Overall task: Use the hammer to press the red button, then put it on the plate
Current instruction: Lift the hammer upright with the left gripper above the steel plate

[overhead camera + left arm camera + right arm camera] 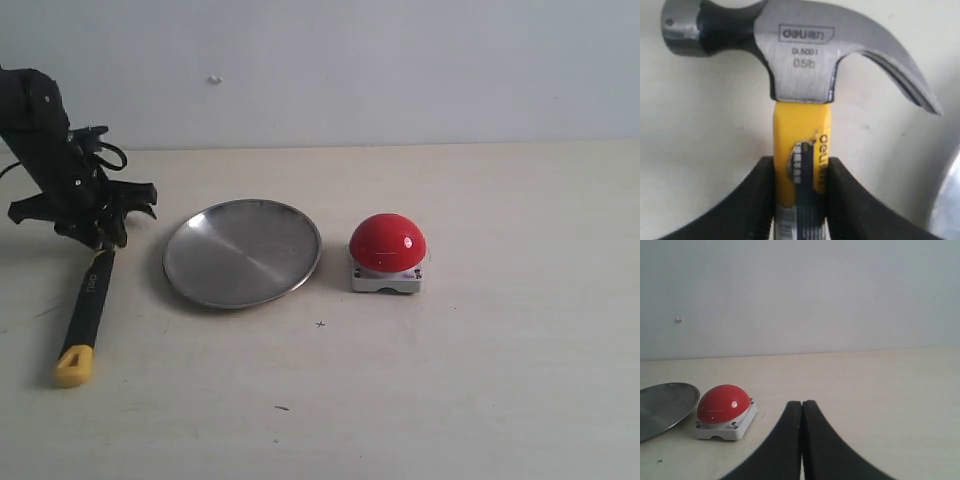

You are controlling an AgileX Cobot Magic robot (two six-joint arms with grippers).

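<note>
The hammer [88, 310] lies at the table's left, its yellow end toward the front and its head hidden under my left arm. My left gripper [100, 238] is shut on the hammer's yellow neck. In the left wrist view both black fingers press the neck's sides just below the steel head [800, 55], with the left gripper [800, 162] centred on it. The silver plate [243, 252] sits just right of the hammer. The red button [387, 242] stands right of the plate. My right gripper [802, 404] is shut and holds nothing, a short way from the button [723, 402].
A pale wall runs along the table's far edge. The plate's rim [947, 200] shows close beside the hammer's claw. In the right wrist view the plate [665, 402] lies left of the button. Bare tabletop spreads right of the button and along the front.
</note>
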